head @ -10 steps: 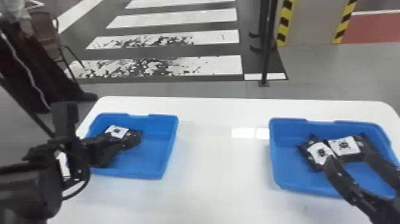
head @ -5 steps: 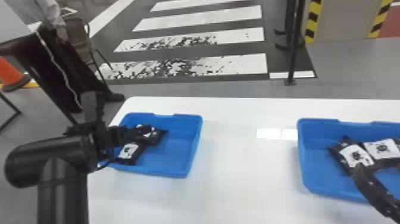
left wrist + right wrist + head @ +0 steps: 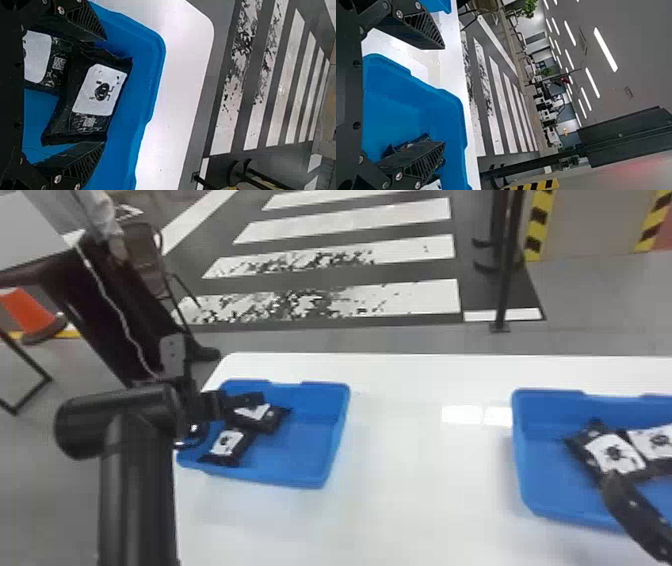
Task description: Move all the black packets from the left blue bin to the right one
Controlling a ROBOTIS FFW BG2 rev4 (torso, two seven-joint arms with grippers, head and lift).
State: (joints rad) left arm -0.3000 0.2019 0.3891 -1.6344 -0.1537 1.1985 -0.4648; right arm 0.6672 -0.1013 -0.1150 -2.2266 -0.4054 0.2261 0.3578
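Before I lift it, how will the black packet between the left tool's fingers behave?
The black packet will probably flex rather than stay stiff, given its creased wrapping. It seems unlikely to roll, as it lies fairly flat in the left blue bin.

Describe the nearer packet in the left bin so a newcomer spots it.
On the white table, find the left blue bin. Of the pair inside, take the white-labelled black packet nearer the robot and farther left; its neighbour lies beyond, framed by the open left hand.
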